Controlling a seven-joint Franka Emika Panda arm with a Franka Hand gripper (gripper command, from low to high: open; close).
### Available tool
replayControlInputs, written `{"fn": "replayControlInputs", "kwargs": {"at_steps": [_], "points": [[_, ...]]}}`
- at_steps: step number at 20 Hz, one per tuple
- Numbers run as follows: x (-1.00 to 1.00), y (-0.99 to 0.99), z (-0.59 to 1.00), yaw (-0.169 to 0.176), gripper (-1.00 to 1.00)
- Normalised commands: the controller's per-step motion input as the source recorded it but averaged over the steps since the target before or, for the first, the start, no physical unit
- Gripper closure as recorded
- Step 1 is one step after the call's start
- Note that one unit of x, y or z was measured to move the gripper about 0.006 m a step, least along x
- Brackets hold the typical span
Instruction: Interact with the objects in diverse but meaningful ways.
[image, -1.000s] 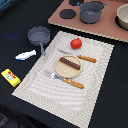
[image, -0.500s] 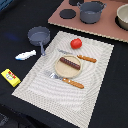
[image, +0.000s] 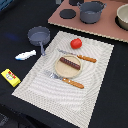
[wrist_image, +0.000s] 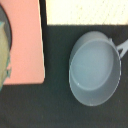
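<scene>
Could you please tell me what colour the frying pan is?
The frying pan is grey, clearest in the wrist view.

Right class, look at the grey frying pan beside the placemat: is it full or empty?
Empty. In the wrist view the grey frying pan shows only bare grey base inside, and the exterior view shows nothing in it either.

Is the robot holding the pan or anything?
Cannot tell if it holds anything. At most a part of its pincer is in view, at the left edge of the wrist view. The grey frying pan lies below the wrist camera, with nothing touching it.
</scene>
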Motion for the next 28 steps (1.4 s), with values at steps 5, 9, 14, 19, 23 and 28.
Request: {"fn": "replayControlInputs", "kwargs": {"at_steps": [5, 9, 14, 19, 23, 28], "points": [[0.86, -0.23, -0.35, -0.006, -1.0], [0.68, -0.34, -0.45, 0.001, -1.0], [0.37, -0.31, -0.5, 0.046, -1.0], [-0.12, -0.03, -0.29, 0.118, -1.0], [-0.12, 0.0, -0.23, 0.162, -1.0], [0.15, 0.0, -0.18, 0.133, -1.0]]}}
